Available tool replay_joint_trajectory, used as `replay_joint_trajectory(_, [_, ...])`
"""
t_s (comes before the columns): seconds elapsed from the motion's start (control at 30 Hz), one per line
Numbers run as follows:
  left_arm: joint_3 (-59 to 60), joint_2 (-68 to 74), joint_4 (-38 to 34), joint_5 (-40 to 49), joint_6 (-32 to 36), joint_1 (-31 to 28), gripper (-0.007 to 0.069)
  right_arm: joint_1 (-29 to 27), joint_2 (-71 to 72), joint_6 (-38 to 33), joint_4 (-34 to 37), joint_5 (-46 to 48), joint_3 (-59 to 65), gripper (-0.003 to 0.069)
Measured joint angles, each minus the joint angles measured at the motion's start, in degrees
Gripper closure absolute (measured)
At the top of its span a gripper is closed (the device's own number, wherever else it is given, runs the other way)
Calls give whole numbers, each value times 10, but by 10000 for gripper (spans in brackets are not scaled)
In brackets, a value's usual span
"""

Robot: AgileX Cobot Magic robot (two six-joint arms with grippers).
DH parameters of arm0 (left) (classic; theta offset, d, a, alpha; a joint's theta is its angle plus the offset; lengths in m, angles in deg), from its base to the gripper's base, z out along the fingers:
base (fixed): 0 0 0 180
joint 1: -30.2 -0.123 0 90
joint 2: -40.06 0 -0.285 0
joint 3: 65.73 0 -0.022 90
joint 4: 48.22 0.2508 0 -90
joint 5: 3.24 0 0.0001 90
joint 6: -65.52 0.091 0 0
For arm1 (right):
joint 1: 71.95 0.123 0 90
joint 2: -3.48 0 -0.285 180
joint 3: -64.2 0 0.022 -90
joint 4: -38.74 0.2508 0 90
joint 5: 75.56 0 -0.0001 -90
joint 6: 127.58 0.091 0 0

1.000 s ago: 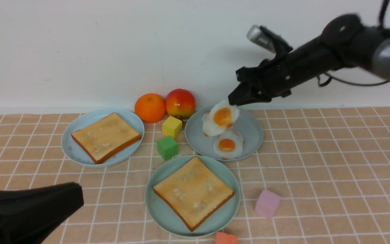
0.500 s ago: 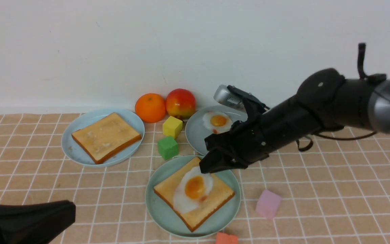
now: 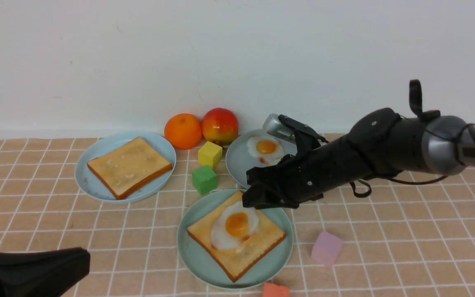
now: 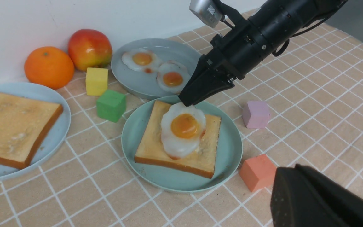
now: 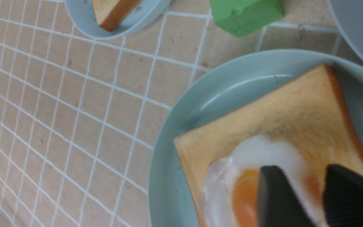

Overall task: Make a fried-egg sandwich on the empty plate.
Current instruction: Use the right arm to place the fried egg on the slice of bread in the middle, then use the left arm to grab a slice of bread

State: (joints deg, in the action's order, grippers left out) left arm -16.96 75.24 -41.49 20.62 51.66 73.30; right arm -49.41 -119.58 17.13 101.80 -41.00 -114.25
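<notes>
Risks dragging egg [image 3: 235,225] off toast [image 3: 264,242] on mint plate [image 3: 191,256] by pulling R gripper [image 3: 250,201], jaws parted but right at egg's edge, back too low; L gripper [image 3: 78,266] clenched, idle.

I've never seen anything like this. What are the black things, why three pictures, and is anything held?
It's a robot with two black arms, each ending in a two-fingered gripper. One picture looks forward from between the arms; the other two come from cameras on each wrist. The right gripper, jaws apart, is at a fried egg lying on toast on the green plate; it holds nothing. The left gripper sits shut at the near edge. Also on the cloth: another toast on a blue plate, two more eggs on a grey plate, an orange, a red fruit and four coloured blocks.
</notes>
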Motion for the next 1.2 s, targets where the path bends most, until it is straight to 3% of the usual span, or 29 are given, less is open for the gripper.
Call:
replay_joint_trajectory(0.1, [0,2,-9,9,-27,0,631,-22,9,20,-42,39,0,300])
replay_joint_trajectory(0.2, [-3,22,-15,33,-77,0,631,-51,38,66,-105,86,0,295])
replay_joint_trajectory(0.37, [-35,117,-14,96,-114,0,630,-92,151,144,-263,166,0,431])
replay_joint_trajectory(0.47, [-85,223,-4,110,-113,0,630,-92,249,201,-348,227,0,578])
replay_joint_trajectory(0.6, [-173,351,43,144,-102,-5,638,-92,335,245,-385,262,0,666])
replay_joint_trajectory(0.7, [-237,448,52,150,-65,-48,638,-92,398,257,-405,294,0,672])
replay_joint_trajectory(0.8, [-288,520,26,150,1,-112,638,-92,444,260,-416,316,2,671])
replay_joint_trajectory(0.87, [-345,596,-16,147,82,-187,638,-92,495,260,-419,326,20,668])
replay_joint_trajectory(1.0, [-414,702,-30,134,151,-259,638,-92,574,260,-419,319,77,664])
replay_joint_trajectory(1.2, [-480,784,17,124,190,-297,600,-92,659,260,-419,296,155,659])
